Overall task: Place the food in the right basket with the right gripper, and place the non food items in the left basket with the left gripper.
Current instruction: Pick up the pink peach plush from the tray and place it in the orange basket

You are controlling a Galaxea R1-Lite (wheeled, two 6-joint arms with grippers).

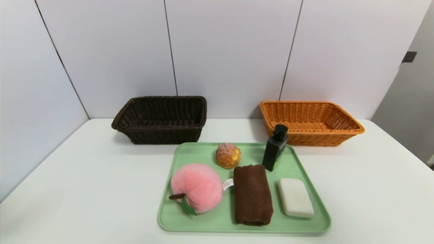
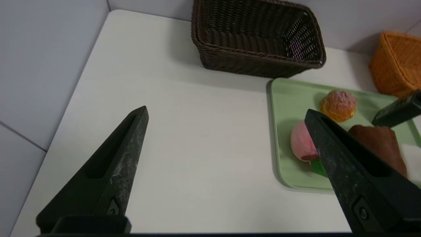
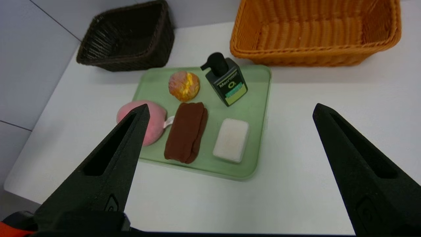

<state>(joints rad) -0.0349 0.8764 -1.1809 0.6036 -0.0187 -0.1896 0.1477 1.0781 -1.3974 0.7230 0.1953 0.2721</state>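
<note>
We have sorted nothing: bun (image 1: pixel 228 156), peach (image 1: pixel 197 188), towel (image 1: pixel 253 196), bottle (image 1: pixel 275 148) and white block (image 1: pixel 295 198) all sit on the tray (image 1: pixel 200 227). Our left gripper (image 2: pixel 227 110) and right gripper (image 3: pixel 231 107) hang open over the surface (image 1: pixel 101 189).

White table (image 1: pixel 101 189); directly on it: dark basket (image 1: pixel 166 135), green tray (image 1: pixel 203 223), orange basket (image 1: pixel 315 138).

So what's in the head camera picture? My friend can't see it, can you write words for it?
A green tray holds a pink plush peach, a cream bun, a rolled brown towel, a black pump bottle and a white block. Behind it on a white table sit a dark basket, left, and an orange basket, right.
</note>
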